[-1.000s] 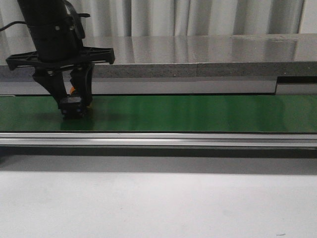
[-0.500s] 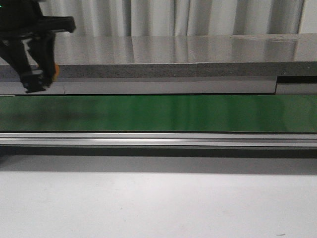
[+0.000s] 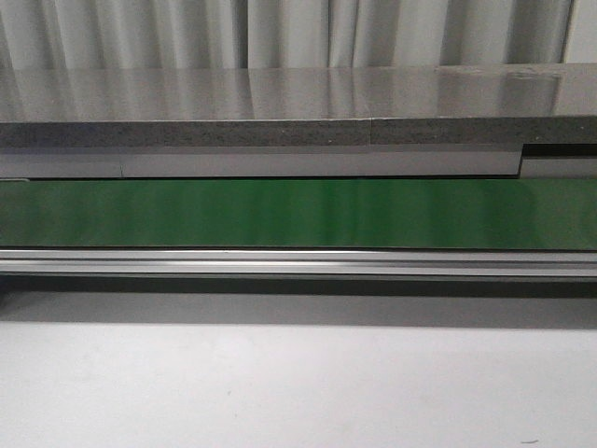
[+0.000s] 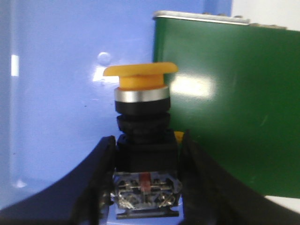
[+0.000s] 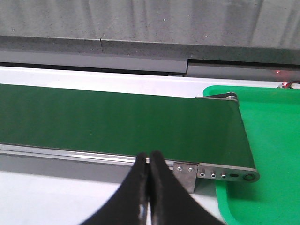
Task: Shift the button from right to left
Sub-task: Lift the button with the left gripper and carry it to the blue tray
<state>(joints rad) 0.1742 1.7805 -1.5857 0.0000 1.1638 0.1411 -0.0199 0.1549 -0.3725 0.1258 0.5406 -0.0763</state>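
Note:
The button (image 4: 143,140) shows only in the left wrist view: yellow-orange mushroom cap, silver ring, black body, clear contact block at its base. My left gripper (image 4: 146,161) is shut on the button, its black fingers (image 4: 101,173) pressing both sides of the black body. It hangs over a blue surface (image 4: 61,93), beside the end of the green conveyor belt (image 4: 234,103). My right gripper (image 5: 149,161) is shut and empty, in front of the belt's near rail (image 5: 70,152). Neither gripper nor the button shows in the front view.
The green belt (image 3: 298,213) runs across the front view with a metal rail (image 3: 298,261) before it and a grey ledge (image 3: 280,131) behind. A green tray (image 5: 267,140) lies past the belt's end in the right wrist view.
My left gripper, with the button in it, has lifted off the belt and moved up and left, out of the front view.

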